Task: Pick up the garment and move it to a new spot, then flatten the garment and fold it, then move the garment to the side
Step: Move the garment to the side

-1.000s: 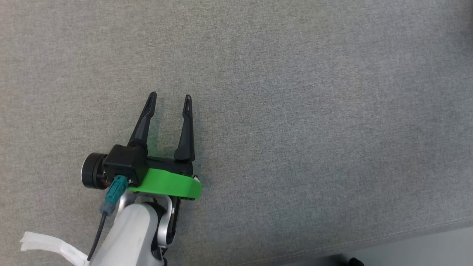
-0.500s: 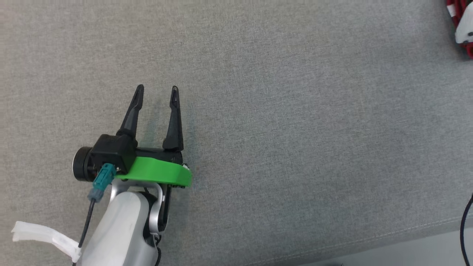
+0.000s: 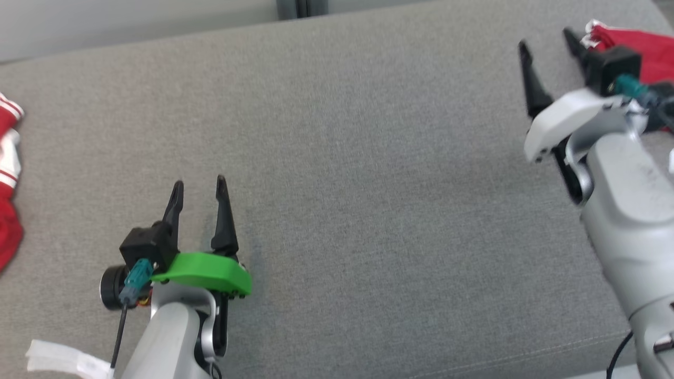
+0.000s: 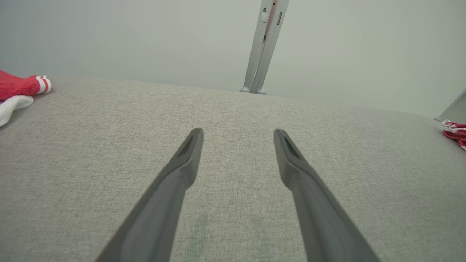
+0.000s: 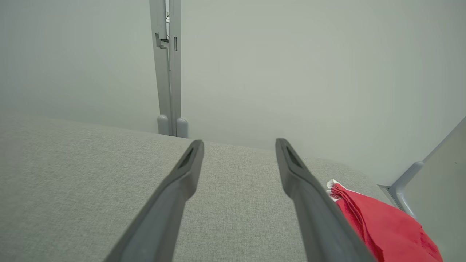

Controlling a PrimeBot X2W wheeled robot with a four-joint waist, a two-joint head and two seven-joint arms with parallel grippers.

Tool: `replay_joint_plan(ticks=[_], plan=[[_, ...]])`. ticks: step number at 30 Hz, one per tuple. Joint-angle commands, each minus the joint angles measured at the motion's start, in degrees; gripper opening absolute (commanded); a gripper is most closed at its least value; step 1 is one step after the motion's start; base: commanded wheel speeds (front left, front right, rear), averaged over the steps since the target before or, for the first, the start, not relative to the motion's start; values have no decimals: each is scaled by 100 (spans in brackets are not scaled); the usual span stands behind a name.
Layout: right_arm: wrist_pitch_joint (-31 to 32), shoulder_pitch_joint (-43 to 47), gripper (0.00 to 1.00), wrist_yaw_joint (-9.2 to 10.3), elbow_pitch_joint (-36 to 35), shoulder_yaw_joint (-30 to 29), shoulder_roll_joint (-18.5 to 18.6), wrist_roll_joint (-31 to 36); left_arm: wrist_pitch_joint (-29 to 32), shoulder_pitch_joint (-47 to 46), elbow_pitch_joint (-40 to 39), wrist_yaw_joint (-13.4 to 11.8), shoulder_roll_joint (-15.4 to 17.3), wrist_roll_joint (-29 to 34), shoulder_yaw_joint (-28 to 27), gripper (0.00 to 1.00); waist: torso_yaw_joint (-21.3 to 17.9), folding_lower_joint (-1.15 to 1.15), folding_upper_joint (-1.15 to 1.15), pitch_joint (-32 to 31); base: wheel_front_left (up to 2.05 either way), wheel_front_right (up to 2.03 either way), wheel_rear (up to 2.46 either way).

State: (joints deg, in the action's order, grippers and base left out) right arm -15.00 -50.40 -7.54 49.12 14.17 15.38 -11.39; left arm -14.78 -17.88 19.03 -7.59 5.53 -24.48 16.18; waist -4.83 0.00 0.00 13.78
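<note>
A red garment (image 3: 640, 45) lies bunched at the far right corner of the grey cushioned surface (image 3: 368, 158). My right gripper (image 3: 545, 39) hovers open just left of it, nothing between its fingers. The right wrist view has this red garment (image 5: 382, 225) beside the right finger of that open gripper (image 5: 239, 142). A second red garment with white stripes (image 3: 8, 184) lies at the left edge. My left gripper (image 3: 198, 183) is open and empty over bare fabric near the front left. The left wrist view shows that gripper (image 4: 238, 133) with the striped garment (image 4: 18, 85) far left.
A pale wall and a grey metal post (image 3: 297, 6) stand behind the surface's back edge. The seamed front edge (image 3: 579, 342) runs along the lower right. A white strip (image 3: 58, 358) hangs by my left forearm. Bare fabric stretches between the two grippers.
The head camera has swung up and back, so the back edge, both garments and my right arm now show. My left gripper stays open and empty.
</note>
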Motion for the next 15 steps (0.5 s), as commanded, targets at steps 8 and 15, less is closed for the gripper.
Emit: replay_joint_plan(ticks=[8,15], plan=[[-25,1698,100,10,-1148,-221,-303,-99,-42,802,-9,4,-68,142,-426,100,141,0,0,-1184,0,0,0],[-22,3162,100,9,-2217,-950,-832,400,-43,1410,-146,71,-187,227,-606,100,220,0,0,-1479,0,0,0]])
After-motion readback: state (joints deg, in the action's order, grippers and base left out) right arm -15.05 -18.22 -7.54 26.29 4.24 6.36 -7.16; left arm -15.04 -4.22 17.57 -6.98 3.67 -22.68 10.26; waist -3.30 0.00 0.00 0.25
